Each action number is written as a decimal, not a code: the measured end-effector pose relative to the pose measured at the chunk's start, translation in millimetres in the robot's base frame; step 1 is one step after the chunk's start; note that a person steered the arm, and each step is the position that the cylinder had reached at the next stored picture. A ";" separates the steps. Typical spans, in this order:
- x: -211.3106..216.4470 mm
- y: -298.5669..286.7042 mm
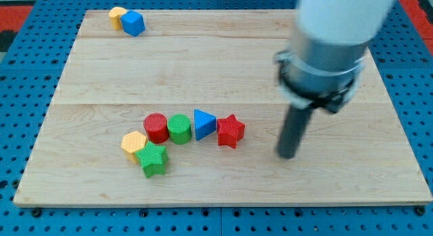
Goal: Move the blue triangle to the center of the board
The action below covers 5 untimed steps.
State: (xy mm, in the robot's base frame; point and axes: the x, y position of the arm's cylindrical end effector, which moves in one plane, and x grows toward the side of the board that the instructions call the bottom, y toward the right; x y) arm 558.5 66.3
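The blue triangle (pixel 203 124) lies on the wooden board (pixel 223 67), a little below and left of the board's middle. It sits between a green cylinder (pixel 179 128) on its left and a red star (pixel 231 131) on its right, touching or nearly touching both. My tip (pixel 288 155) is moving just over or along the board to the right of the red star, apart from it and from the triangle. The arm's white and grey body fills the view's top right.
A red cylinder (pixel 156 128) stands left of the green cylinder. A yellow hexagon (pixel 134 142) and a green star (pixel 153 159) lie below them. A yellow block (pixel 118 17) and a blue cube (pixel 133 23) sit at the top left corner.
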 end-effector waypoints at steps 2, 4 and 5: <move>4.1 -147.4; -65.3 -68.8; -58.0 -35.4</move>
State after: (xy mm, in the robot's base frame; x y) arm 500.5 30.9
